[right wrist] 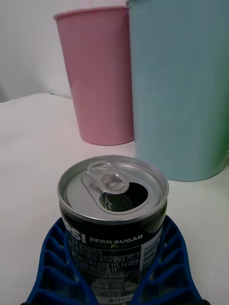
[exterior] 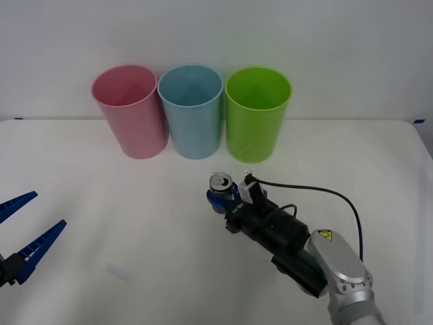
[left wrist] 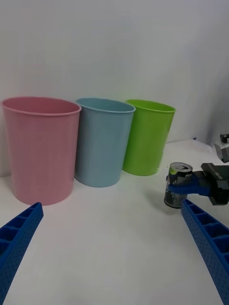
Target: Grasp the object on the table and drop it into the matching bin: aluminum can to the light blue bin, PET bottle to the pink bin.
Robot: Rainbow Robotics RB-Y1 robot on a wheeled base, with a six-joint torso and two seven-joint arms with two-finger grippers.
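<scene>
Right gripper [exterior: 226, 196], centre frame, pinches the aluminum can [exterior: 221, 191] mid-body: likely light, thin-walled, dentable, slippery. Left gripper [exterior: 20, 230] is spread wide.

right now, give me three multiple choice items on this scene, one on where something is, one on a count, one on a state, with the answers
1. Which bin stands in the middle of the row?
A. the pink bin
B. the light blue bin
C. the lime green bin

2. How many bins stand on the table?
A. two
B. three
C. four

3. What is the right gripper doing?
A. hanging open above the bins
B. resting shut on the bare table
C. closed around the aluminum can

Answers:
1. B: the light blue bin has the pink bin on one side and the lime green bin on the other.
2. B: just those three stand at the back of the table.
3. C: the right gripper has a blue finger on each side of the aluminum can, which stands upright in front of the bins. The left gripper waits open at the table's left edge.
</scene>
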